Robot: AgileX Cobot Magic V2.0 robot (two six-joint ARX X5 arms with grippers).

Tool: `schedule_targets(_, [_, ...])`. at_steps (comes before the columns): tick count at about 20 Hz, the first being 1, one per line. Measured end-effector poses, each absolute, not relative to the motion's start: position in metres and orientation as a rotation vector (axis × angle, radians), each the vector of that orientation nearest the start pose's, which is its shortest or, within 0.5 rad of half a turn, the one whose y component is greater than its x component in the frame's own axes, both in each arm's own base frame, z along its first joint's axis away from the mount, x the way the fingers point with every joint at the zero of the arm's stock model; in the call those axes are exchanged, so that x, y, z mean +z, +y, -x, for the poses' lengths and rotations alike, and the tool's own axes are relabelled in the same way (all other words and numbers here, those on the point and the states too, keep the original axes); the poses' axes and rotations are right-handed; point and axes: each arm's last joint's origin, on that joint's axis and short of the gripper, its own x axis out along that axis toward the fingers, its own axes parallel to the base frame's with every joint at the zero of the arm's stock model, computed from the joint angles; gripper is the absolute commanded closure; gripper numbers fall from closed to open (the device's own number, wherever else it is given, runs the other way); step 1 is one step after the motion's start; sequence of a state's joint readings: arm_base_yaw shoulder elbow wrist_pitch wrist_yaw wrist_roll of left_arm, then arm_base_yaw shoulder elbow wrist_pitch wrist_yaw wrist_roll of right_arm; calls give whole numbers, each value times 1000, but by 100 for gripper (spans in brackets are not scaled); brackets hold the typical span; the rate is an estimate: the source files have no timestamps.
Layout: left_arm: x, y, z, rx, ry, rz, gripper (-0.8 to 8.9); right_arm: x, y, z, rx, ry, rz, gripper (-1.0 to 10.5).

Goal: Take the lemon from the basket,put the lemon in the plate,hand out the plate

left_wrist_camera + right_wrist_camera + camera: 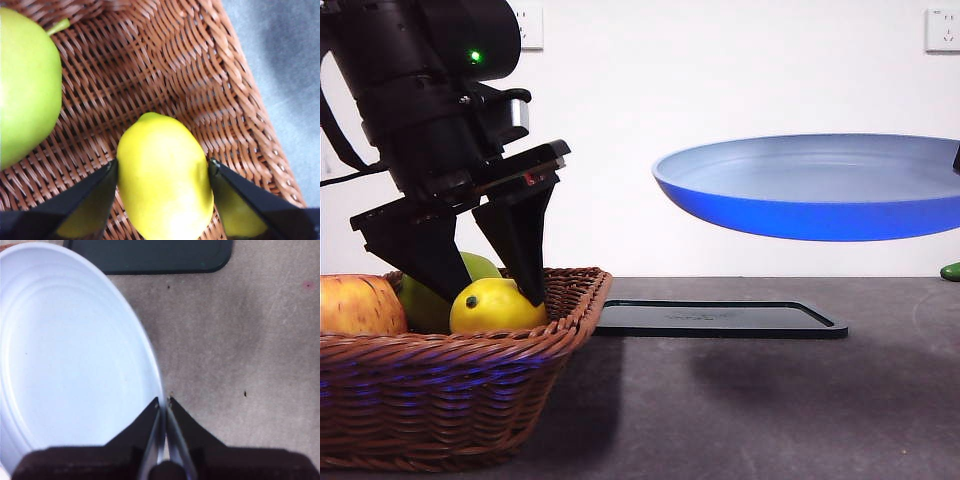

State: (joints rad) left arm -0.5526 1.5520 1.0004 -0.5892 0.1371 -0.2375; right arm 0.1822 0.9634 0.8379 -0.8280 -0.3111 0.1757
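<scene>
left claw closing around one lemon in basket, right claw pinching one plate aloft

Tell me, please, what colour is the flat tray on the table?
The tray is black, clearest in the front view.

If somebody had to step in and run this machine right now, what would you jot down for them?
Left gripper: down in the basket, jaws on both sides of the lemon, not lifted yet.
Right gripper: shut on the rim of the plate, holding it in the air over the table.
Done: plate picked up, lemon reached.
Left: lift the lemon, set it in the plate, hand the plate out.
</scene>
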Motion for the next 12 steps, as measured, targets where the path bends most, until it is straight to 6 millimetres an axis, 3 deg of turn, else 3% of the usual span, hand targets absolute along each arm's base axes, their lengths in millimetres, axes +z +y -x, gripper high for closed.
schedule_targets(5, [201,-159,-247,-479,1209,-59,525,271,40,-171,370,999,-221,943])
schedule_targets(8, [201,-159,-245,-491,1223,-86,661,271,40,-171,370,999,-221,943])
schedule_targets(12, [205,-160,-245,-506,1228,-113,664,271,40,-171,369,999,-221,943])
